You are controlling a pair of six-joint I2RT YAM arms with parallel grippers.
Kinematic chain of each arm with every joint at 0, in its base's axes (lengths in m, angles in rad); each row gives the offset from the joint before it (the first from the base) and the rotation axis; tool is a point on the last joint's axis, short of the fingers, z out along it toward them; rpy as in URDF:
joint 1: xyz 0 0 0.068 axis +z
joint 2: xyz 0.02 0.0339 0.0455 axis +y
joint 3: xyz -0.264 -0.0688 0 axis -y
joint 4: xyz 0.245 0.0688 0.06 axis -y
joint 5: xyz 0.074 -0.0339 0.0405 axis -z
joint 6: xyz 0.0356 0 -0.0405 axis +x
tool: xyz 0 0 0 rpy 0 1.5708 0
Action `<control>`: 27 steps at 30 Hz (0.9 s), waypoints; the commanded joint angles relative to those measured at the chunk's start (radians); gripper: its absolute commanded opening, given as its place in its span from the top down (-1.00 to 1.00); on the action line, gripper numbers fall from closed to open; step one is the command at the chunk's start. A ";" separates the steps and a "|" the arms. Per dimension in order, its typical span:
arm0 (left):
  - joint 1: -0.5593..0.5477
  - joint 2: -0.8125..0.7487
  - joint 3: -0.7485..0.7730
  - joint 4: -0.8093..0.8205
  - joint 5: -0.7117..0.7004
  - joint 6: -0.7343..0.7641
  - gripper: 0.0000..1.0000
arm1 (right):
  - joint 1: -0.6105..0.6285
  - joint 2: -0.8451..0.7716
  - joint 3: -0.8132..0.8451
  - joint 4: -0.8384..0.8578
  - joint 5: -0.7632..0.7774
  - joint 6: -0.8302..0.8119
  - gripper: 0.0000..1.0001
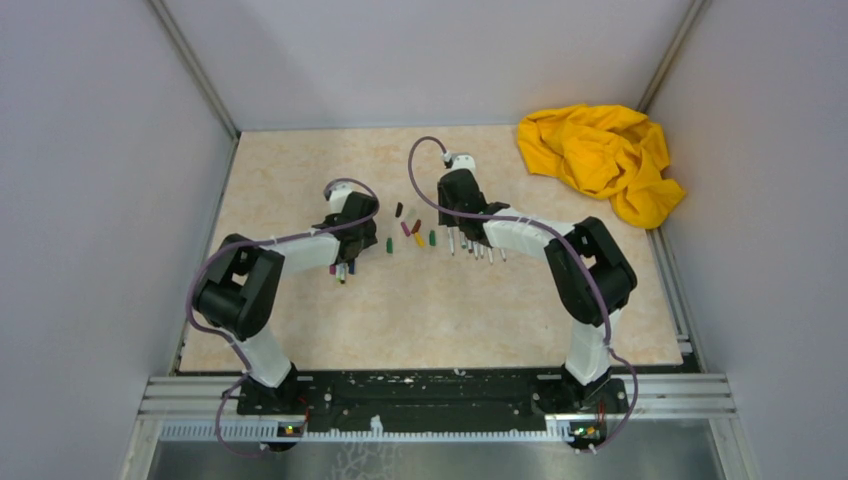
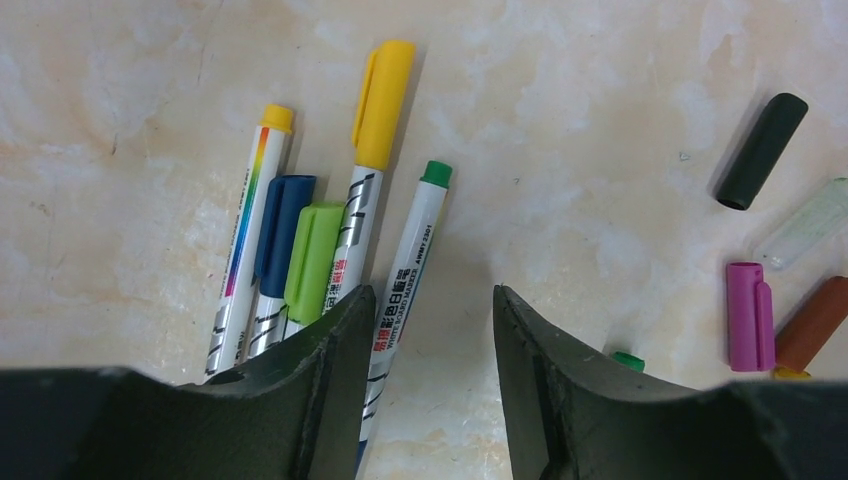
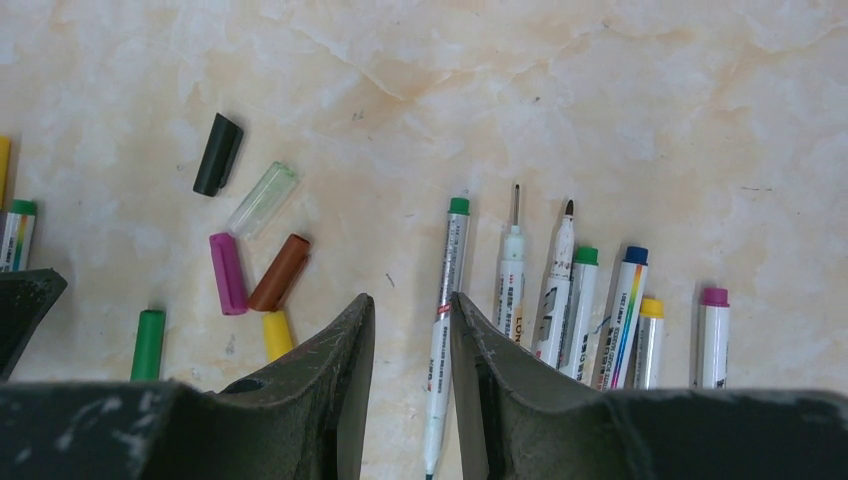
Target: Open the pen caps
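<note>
Looking past the left fingers [image 2: 320,400], I found them spread and empty over five pens [image 2: 352,230] with caps on; the right fingers [image 3: 320,400] stood released astride a green-ended pen [image 3: 447,300]. Loose pen caps [image 3: 228,272] lay beyond, straight on the table [image 3: 600,100], uncontained. Closing off-centre could roll a pen aside or pinch two together.

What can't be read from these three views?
- Left wrist view: lower ends of the bunched pens hidden behind the left gripper; a green cap mostly behind its finger.
- Right wrist view: lower barrels of the uncapped pens hidden behind the right gripper; whether its jaws touch the green-ended pen is unclear.
- Top view: loose caps too small to show which end is open.
</note>
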 commanded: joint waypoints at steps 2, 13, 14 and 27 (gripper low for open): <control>0.005 0.028 0.026 -0.030 -0.012 -0.020 0.00 | 0.001 -0.063 -0.006 0.029 0.001 -0.012 0.34; 0.014 0.079 0.015 -0.006 0.028 -0.029 0.54 | 0.001 -0.108 -0.035 0.029 0.008 -0.013 0.34; 0.017 0.087 0.014 -0.004 0.035 -0.027 0.59 | 0.001 -0.113 -0.040 0.029 0.008 -0.013 0.34; 0.033 0.088 -0.021 0.087 0.150 -0.021 1.00 | 0.022 -0.231 -0.148 0.087 -0.064 -0.033 0.34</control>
